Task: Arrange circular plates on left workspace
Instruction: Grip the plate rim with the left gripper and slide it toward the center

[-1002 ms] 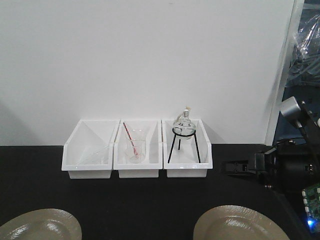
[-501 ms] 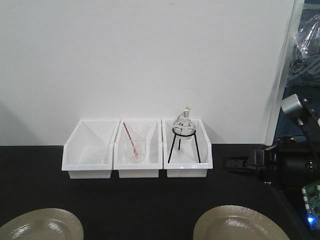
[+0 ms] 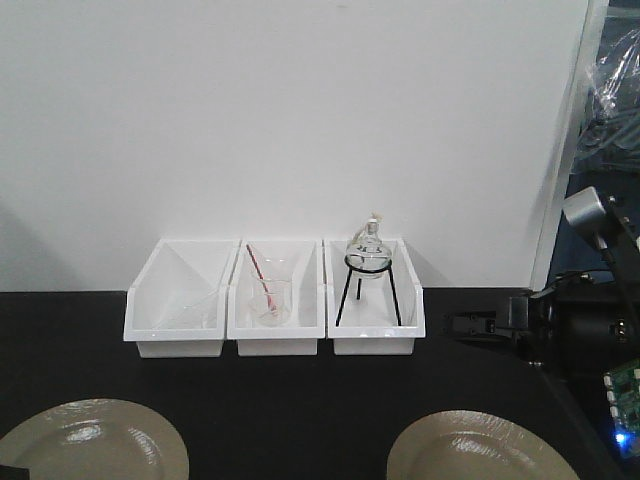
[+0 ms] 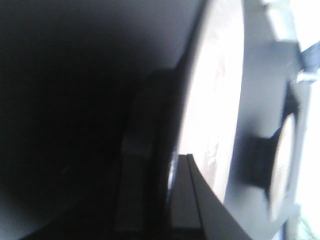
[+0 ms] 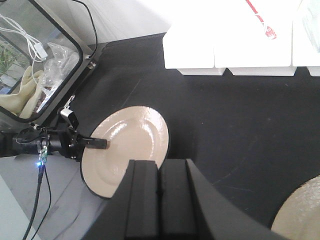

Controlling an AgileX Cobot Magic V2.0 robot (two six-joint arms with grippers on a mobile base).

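left gripper (image 5: 97,144) is pinching the rim of the left plate (image 3: 90,442), one finger lying over the top face. the left wrist view is blurry but agrees. right gripper (image 5: 160,172) has its fingers pressed together with nothing in them, and hangs off to the right side of the counter (image 3: 300,400).

the left plate sits at the front left of the counter. in the right wrist view its outer edge is still over the counter, and i can't tell if it's lifted or resting. right plate (image 3: 480,450) lies flat at front right, well apart from the left one and untouched. both are in front of the white bins (image 3: 275,300).

handling, my read:
- looks like glazed ceramic: stiff, fairly heavy, chips or shatters if dropped.
- glossy top face is slippery against the finger pads.
- lying flat, the rim is the only place to grab.
- a rim pinch is off-centre, so the weight will try to swing the plate down out of the fingers.
- grip deep over the rim, keep the plate low and near level, move slowly.
- for the right plate, take the rim on the side nearest the arm.
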